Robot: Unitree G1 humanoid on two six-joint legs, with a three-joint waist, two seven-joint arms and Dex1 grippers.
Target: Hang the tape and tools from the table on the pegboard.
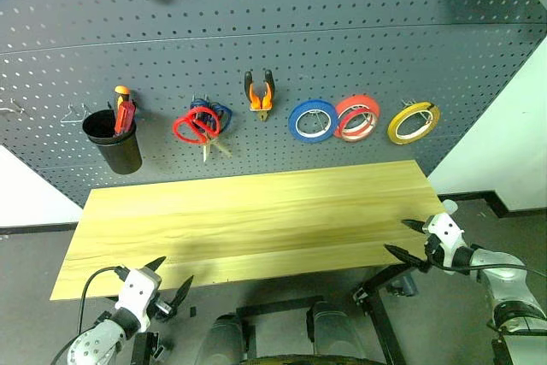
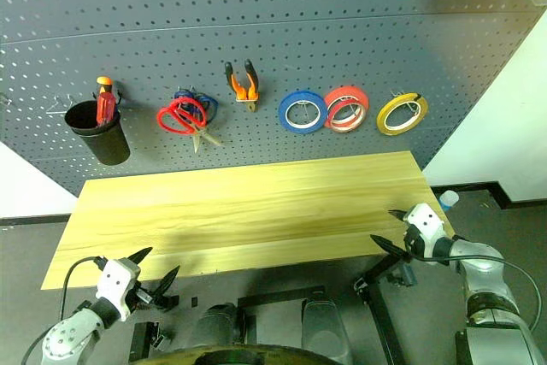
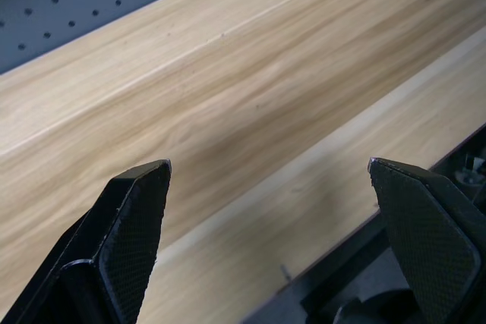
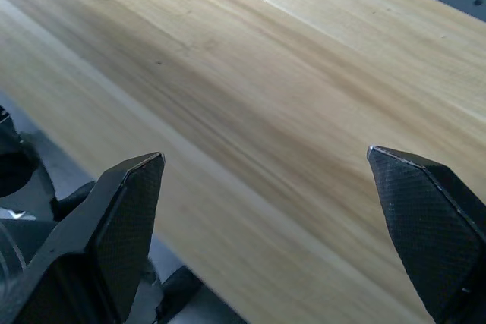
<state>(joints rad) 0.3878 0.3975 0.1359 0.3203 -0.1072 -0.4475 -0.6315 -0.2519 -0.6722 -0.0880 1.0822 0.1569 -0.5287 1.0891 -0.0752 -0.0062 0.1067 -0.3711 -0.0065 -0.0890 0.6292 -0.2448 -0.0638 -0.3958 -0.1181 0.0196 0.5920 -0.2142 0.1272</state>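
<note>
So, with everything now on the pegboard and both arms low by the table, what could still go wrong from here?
1. The red-handled scissors hang tangled over the blue-handled scissors; a bump might drop both.
2. The yellow tape seems to hang off-centre on its hook and could slip off.
3. The open left gripper and right gripper sit close to the edge of the table; raising the arms carelessly might strike it.

A black cup (image 1: 114, 143) hangs far left; blue-handled scissors (image 1: 215, 112), a blue roll (image 1: 312, 120) and a red roll (image 1: 358, 116) hang further right.
</note>
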